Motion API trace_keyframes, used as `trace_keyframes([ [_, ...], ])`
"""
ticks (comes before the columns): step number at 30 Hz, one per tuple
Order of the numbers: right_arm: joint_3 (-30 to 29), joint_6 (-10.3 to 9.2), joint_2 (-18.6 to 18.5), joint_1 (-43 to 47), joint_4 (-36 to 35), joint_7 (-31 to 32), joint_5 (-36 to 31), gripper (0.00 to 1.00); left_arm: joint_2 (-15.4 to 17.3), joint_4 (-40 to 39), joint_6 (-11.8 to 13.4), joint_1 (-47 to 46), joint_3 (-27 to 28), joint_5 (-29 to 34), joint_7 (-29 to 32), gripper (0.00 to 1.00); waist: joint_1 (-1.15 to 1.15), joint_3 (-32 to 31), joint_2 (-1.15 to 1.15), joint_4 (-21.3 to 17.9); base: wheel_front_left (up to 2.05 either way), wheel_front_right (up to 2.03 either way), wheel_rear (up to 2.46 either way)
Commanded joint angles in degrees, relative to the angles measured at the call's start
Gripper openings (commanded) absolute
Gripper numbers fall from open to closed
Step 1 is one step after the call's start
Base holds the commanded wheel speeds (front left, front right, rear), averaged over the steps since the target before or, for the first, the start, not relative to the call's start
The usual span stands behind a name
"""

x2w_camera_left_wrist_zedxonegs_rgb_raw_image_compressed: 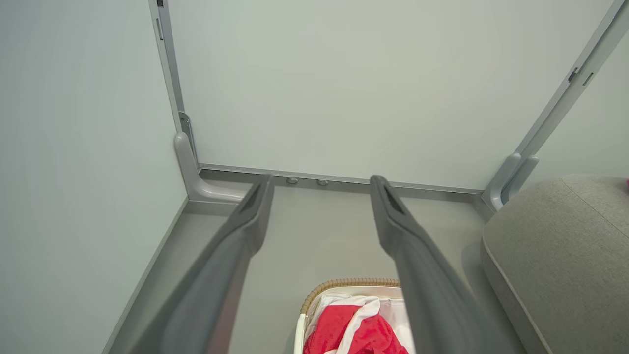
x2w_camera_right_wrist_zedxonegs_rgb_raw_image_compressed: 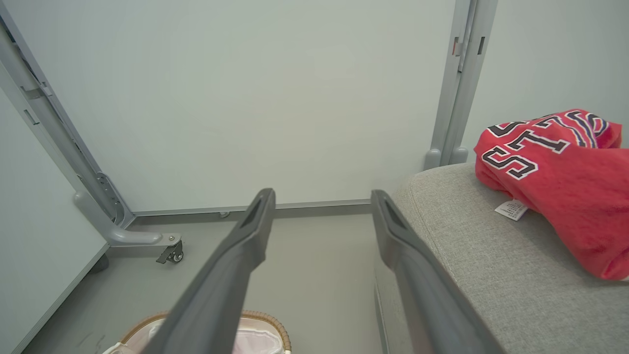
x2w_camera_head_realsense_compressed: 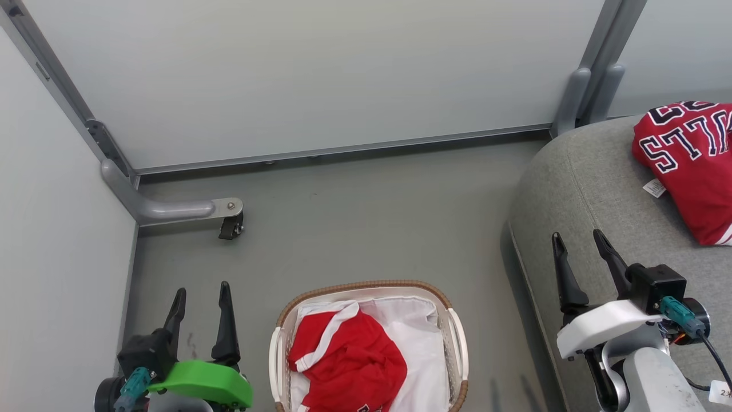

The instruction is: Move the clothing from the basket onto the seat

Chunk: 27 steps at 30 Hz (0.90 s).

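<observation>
Status: one red jersey (x2w_camera_head_realsense_compressed: 689, 171) is already on the grey seat (x2w_camera_head_realsense_compressed: 595, 189). It's bunched up at the far right, black-and-white lettering facing up, small white label (x2w_camera_head_realsense_compressed: 655, 187) at its left edge. Second red garment (x2w_camera_head_realsense_compressed: 343, 360), white trim stripe, is crumpled in the basket (x2w_camera_head_realsense_compressed: 366, 285) on top of the white cloth liner (x2w_camera_head_realsense_compressed: 423, 343), mostly on the left half. Basket is on the grey floor (x2w_camera_head_realsense_compressed: 372, 217), just left of the seat, not touching it.

Left gripper (x2w_camera_head_realsense_compressed: 203, 289) (green housing): fingers apart, nothing between them, over the floor left of the basket and clear of it.

Right gripper (x2w_camera_head_realsense_compressed: 576, 234) (white housing): fingers apart, empty, at the seat's left edge, well short of the jersey. Can't tell if it's touching the cushion.

Pale partition panels (x2w_camera_head_realsense_compressed: 314, 74) behind and to the left, with a caster foot (x2w_camera_head_realsense_compressed: 230, 226) at the corner.
</observation>
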Motion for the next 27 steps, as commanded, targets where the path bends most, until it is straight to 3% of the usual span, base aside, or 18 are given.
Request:
trace_keyframes([
  [1,0.2,-0.08,-0.2,0.9,0.0,0.0,0.4,1.00,0.1,0.2,-0.1,0.8,0.0,0.0,0.0,1.00,0.00,-0.2,0.00,-0.2,0.00,0.00,0.00],
  [27,1.7,-0.08,-0.2,1.5,-0.4,0.0,0.8,1.00,0.1,0.6,-0.3,1.4,-0.7,0.4,0.0,1.00,0.00,-1.2,0.00,-0.7,0.00,0.00,0.00],
])
